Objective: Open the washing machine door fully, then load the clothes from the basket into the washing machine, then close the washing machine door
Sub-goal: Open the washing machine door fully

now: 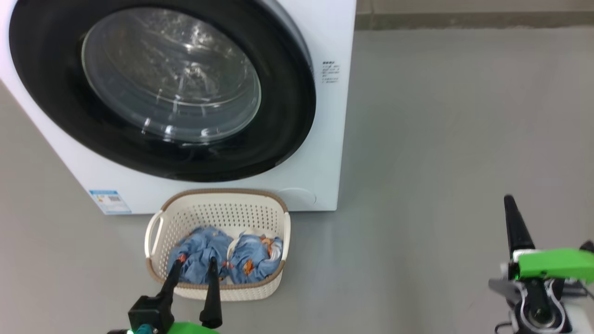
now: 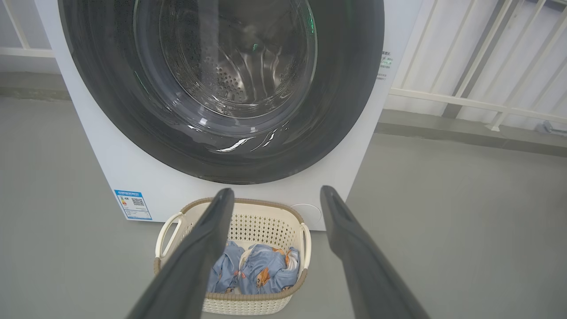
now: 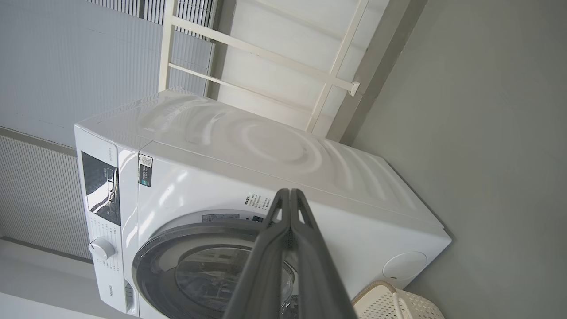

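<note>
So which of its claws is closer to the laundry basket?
Its left. The left gripper hovers open right at the near side of the basket; the right gripper, shut, is far off to the side over the floor.

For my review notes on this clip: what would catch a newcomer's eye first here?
The washing machine door, a glossy black ring around clear glass, sits shut on the white washing machine at the head view's upper left. Right below it on the grey floor stands the basket holding the clothes, two blue bundles. The left gripper, open, points toward the basket; the right gripper is shut, far right.
</note>
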Available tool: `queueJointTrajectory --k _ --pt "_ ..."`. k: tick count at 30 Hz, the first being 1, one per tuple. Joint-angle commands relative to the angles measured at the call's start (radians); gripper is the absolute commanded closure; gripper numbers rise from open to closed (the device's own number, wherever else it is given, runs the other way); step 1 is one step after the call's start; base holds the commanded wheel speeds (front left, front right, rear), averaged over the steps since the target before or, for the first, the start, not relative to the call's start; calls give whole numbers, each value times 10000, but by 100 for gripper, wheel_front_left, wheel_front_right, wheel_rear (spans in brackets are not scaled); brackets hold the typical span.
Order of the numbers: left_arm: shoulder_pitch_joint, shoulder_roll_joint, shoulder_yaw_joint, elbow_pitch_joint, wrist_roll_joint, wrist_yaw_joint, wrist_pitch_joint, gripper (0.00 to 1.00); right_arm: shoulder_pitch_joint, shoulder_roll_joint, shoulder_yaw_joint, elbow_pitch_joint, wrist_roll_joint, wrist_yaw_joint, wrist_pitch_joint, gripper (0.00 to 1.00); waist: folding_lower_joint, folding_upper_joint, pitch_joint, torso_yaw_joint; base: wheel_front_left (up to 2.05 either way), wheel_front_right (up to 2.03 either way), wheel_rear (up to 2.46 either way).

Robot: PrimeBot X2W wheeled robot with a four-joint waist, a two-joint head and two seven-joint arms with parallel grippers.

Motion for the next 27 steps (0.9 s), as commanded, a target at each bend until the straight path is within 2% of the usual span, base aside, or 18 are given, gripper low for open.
queueJointTrajectory --k 1,10,19,27 --pt "-503 89 239 -324 55 61 -92 0 -695 -173 130 -153 322 17 372 100 0 0 369 278 0 0 0" --pt "-1050 89 -238 -579 -109 219 -92 0 -2748 -896 -254 377 1123 17 1752 100 0 0 1395 849 0 0 0" --pt "-1683 89 -728 -823 -376 438 -92 0 -4804 -1566 90 971 810 17 2719 100 0 0 2462 1301 0 0 0" --pt "-2141 89 -1037 -1058 -644 658 -92 0 -6854 -1704 504 1536 533 17 3457 100 0 0 3373 1722 0 0 0"
